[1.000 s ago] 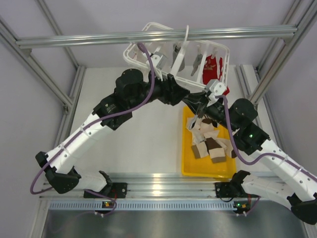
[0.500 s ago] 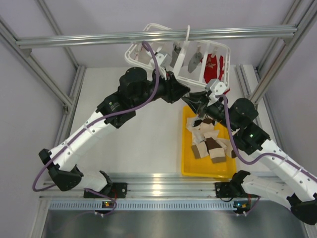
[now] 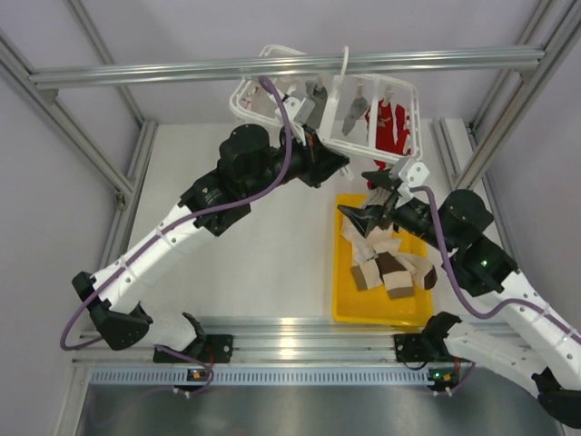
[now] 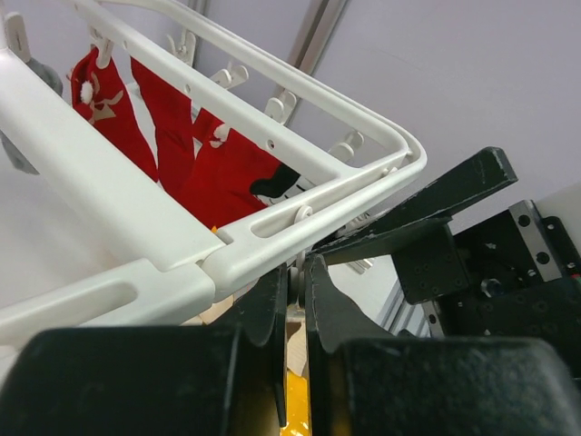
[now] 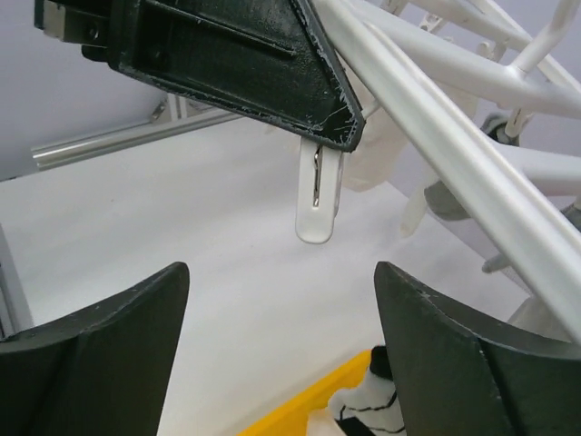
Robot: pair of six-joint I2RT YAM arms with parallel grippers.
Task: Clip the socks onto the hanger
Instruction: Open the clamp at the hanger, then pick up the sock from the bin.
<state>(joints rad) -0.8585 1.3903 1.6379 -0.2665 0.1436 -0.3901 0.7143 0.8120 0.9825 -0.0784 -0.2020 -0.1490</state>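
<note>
The white hanger [image 3: 272, 93] hangs from the top bar, and its frame [image 4: 109, 182] fills the left wrist view. My left gripper [image 3: 338, 164] is shut on one of its dangling clips [image 5: 318, 204], with the clip's top pinched between the jaws [image 4: 298, 270]. The socks [image 3: 388, 263], cream with brown blocks, lie piled in the yellow tray [image 3: 345, 309]. My right gripper [image 3: 368, 214] hovers open over the tray's far end, below the pinched clip, with nothing between its fingers [image 5: 280, 272]. One sock's edge [image 5: 372, 409] shows beneath it.
Red garments [image 3: 388, 127] with white marks and grey pieces hang from the hanger's far clips. Aluminium frame posts stand at both sides of the white table [image 3: 263, 245]. A metal rail [image 3: 300, 327] runs along the near edge.
The left gripper has closed on the clip beneath the hanger's frame. The right gripper has opened and drawn back from the hanger toward the tray.
</note>
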